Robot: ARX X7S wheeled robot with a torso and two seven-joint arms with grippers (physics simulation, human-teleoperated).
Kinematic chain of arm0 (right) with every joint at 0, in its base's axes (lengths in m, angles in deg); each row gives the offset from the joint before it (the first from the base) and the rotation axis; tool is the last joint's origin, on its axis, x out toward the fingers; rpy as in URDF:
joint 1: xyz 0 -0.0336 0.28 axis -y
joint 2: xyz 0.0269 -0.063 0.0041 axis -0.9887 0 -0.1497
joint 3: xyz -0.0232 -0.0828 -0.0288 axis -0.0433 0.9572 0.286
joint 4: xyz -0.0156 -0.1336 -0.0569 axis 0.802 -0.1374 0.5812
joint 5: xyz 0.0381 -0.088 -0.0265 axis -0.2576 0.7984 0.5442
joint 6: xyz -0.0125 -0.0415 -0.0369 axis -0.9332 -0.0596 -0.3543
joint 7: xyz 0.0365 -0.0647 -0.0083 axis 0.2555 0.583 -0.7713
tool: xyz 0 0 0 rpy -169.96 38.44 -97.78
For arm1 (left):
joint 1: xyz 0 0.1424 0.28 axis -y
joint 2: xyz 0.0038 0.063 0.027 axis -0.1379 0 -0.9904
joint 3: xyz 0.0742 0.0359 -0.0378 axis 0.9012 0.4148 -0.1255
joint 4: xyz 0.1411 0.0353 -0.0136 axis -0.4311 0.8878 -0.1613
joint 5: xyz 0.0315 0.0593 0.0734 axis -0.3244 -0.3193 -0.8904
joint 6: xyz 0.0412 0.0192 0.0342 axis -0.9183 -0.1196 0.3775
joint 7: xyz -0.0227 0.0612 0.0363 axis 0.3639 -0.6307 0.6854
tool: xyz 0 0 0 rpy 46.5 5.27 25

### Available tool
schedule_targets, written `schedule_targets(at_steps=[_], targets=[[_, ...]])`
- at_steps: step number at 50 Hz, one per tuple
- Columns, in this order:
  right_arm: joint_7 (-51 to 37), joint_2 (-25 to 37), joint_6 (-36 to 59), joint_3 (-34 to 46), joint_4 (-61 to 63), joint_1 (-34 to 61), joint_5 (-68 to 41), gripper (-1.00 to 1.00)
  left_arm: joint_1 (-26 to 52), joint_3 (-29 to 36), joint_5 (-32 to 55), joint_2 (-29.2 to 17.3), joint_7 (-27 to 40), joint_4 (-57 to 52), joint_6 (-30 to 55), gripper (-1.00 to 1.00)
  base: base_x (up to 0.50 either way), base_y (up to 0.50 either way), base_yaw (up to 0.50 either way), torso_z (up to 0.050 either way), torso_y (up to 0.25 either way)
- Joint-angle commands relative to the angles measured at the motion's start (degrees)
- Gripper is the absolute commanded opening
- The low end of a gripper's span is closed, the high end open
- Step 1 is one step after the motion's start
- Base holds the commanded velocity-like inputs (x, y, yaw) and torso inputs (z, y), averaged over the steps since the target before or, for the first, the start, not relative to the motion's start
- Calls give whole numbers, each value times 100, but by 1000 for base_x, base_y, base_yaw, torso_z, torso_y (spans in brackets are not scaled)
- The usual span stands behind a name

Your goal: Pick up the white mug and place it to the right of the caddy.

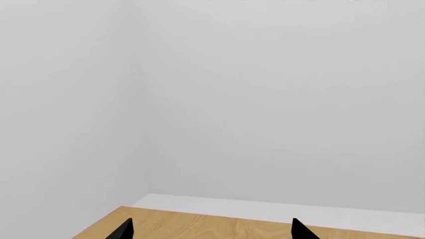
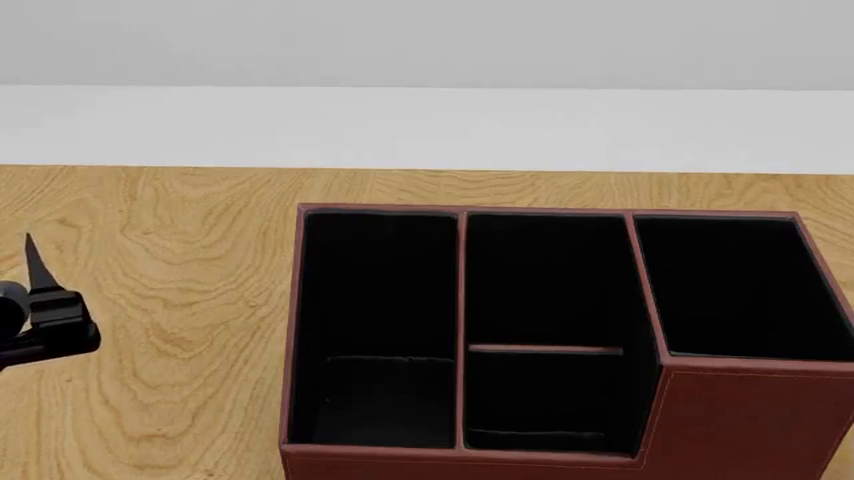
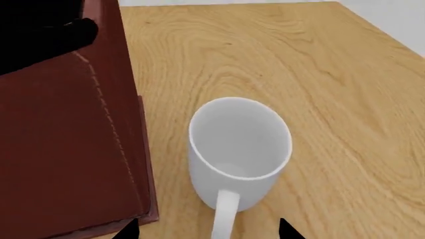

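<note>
Right gripper point(image 3: 207, 230) spread above glossy white mug point(image 3: 239, 149), stitched leather caddy point(image 3: 66, 144)

both pincers open: left pincer point(image 1: 211, 230) fingertips spread, right pincer point(image 3: 209, 230) likewise parted

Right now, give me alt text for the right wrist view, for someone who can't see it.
A white mug stands upright and empty on a wooden table, its handle toward the camera, just beside the reddish-brown caddy and apart from it. The tips of the right gripper, its jaws apart, show at the frame's edge on either side of the handle, holding nothing.
</note>
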Motion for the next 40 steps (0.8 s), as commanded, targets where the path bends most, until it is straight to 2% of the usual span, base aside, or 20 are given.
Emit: schedule_targets(at_steps=[1, 40], targets=[[-32, -51, 97, -28, 480, -201, -36, 100, -87, 11, 3, 6, -1, 2, -134, 100, 0, 0, 0, 0, 0], [-58, -125, 329, -313, 1728, -919, -182, 100, -236, 32, 68, -51, 59, -267, -78, 100, 0, 0, 0, 0, 0]])
